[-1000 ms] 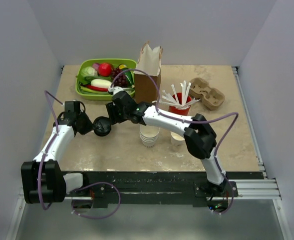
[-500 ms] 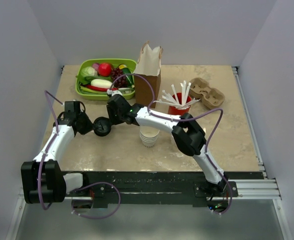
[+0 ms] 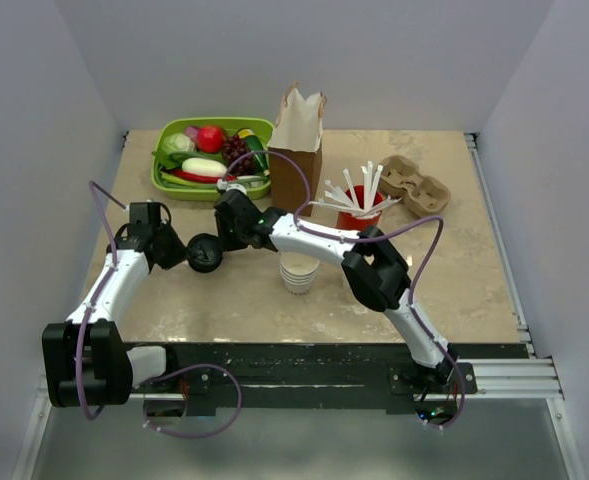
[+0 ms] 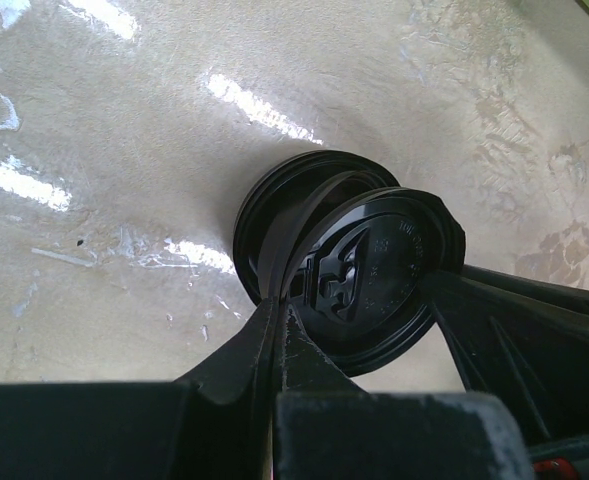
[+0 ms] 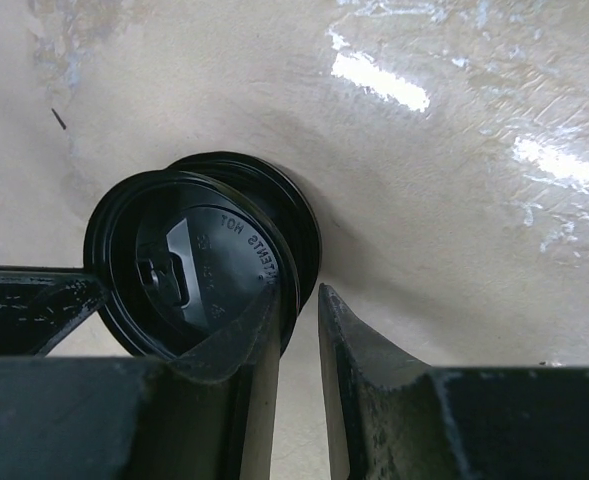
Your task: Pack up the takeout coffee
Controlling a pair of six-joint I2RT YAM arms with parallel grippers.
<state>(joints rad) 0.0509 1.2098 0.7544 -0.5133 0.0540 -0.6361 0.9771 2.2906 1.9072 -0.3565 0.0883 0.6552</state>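
We see a beige stone-look bench [image 4: 124, 120] with a smooth, glossy face that throws back bright glare. The round black plastic sip lid [image 4: 374, 280] is smooth and shiny, with raised lettering; the left hand [image 4: 277, 308] looks like duller, faintly grainy black plastic. Farther back, the tall brown paper bag [image 3: 299, 140] is matt, and the tan moulded-pulp cup carrier [image 3: 416, 187] looks rough and fibrous to us.

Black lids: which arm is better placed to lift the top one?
Left. The left tool pinches the top lid by its rim, tilting it off the lid beneath. The right tool has the edges of both lids between its part-open fingers.
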